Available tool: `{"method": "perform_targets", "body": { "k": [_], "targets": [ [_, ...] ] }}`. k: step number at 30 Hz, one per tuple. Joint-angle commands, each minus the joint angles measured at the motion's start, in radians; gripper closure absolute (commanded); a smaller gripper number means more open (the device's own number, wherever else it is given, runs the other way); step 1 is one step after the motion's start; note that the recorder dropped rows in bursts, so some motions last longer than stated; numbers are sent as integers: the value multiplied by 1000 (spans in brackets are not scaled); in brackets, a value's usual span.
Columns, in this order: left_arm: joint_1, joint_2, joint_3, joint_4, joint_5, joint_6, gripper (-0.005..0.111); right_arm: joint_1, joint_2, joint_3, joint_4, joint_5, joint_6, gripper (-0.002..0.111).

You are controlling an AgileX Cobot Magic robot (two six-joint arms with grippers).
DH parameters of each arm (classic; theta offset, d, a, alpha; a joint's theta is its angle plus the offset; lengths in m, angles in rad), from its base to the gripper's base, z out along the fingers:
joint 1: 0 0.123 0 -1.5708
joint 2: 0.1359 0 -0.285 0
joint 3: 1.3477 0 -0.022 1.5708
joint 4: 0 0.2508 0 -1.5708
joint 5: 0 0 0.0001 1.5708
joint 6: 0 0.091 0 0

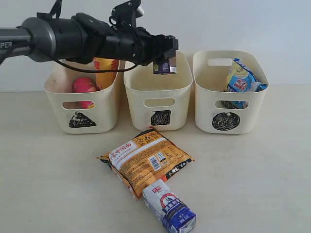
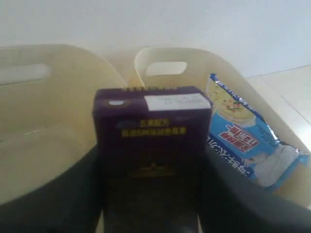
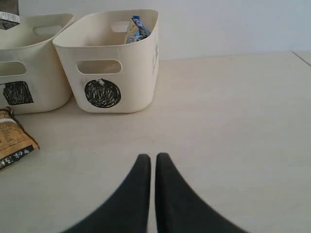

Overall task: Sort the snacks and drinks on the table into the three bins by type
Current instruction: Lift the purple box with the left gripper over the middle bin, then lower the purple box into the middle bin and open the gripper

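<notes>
End effector (image 1: 164, 63) seemingly grips purple carton (image 2: 153, 131).

Plain wall (image 1: 272, 24) behind scene: pale grey-white, uniform, matte. Lower edge runs straight and horizontal across exterior view. Same wall in right wrist view (image 3: 233, 24), bare and evenly lit; in left wrist view (image 2: 204, 24), soft, slightly blurred.

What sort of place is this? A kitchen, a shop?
Probably a robot test lab, not a home: a bare table against a plain white wall, three alike bins marked with hand-scribbled shapes, and a robot arm holding a purple carton above them.
</notes>
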Motion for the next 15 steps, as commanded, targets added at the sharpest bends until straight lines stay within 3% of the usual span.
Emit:
{"method": "perform_targets", "body": {
  "k": [1,5,8,12,15],
  "targets": [
    [-7,42,-33,-18,-21,22,103,-1,-6,-1,3,-9,1,108],
    [-7,68,-34,-18,-20,22,98,-1,-6,-1,3,-9,1,108],
    [-7,76,-34,-11,-17,22,81,-1,-6,-1,3,-9,1,108],
    [-7,79,-34,-11,-16,22,48,-1,-6,-1,3,-9,1,108],
    [-7,79,-34,-11,-13,22,34,-1,-6,-1,3,-9,1,108]
  ]
}}
